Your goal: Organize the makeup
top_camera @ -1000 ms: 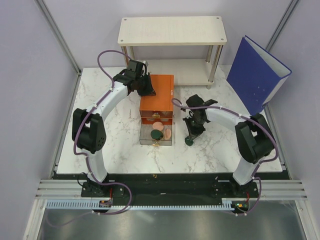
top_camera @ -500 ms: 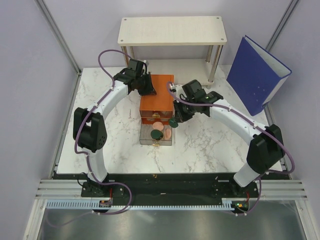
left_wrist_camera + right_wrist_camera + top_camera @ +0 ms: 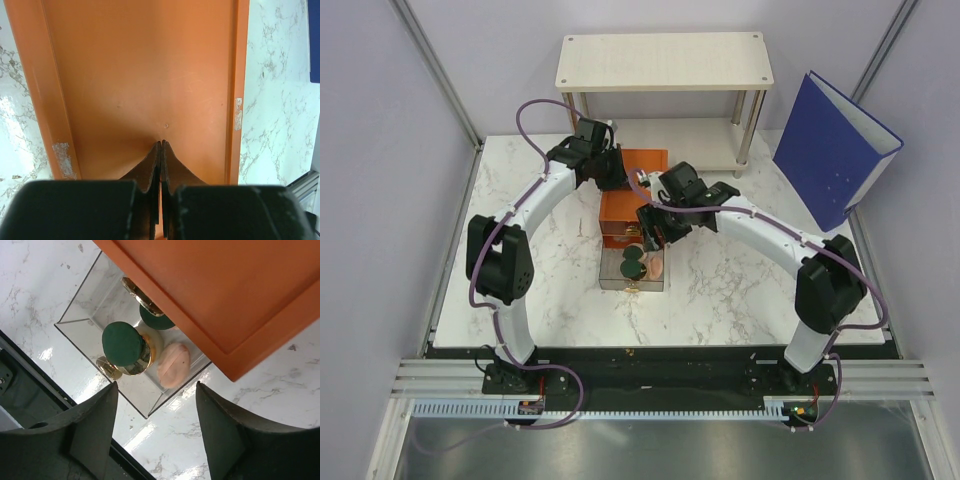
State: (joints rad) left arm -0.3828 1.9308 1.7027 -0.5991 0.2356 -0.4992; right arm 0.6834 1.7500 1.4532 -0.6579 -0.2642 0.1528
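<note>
Dark green disc [image 3: 122, 343] rests on the gold compact [image 3: 141, 361] in the clear drawer [image 3: 75, 320]; light, slick, likely best pinched across its rim. Right gripper [image 3: 156, 390] hangs spread, empty; left gripper [image 3: 161, 145] clenched shut atop orange box [image 3: 140, 75].

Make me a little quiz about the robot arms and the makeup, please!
1. True or false: the left gripper is shut, with its tips on the orange box.
2. What does the right gripper hold? A) nothing B) a lipstick C) a spoon
3. Fill in: the right wrist view shows ___ dark green discs in the clear drawer.

Key: 1 true; 2 A; 3 two
</note>
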